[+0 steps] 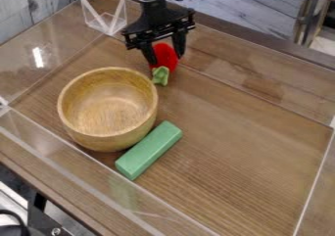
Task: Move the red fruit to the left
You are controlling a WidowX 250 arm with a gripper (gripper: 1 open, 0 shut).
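Your pincer (160, 46) points almost straight down near the far side of the table (249, 132), and its two black fingers (137, 41) sit right by the red fruit (164, 57). The view is small and the touch itself is hard to see, so you cannot tell whether you are holding the fruit. Its green leafy end (160, 76) points to the front, and whether it touches the wood you cannot tell either. Gripping the fat red middle makes sense, because the leafy end is thin and soft-looking and might slip. Just to the front and left of the fruit stands the wooden bowl (108, 107), open side up, with nothing in it. That bowl is the thing to watch if you go left, since your fingers could bump its rim. In front of the bowl, the flat green block (148, 149) lies well apart from the fruit. Low clear walls (53, 157) run around the table, likely to keep things from rolling off.
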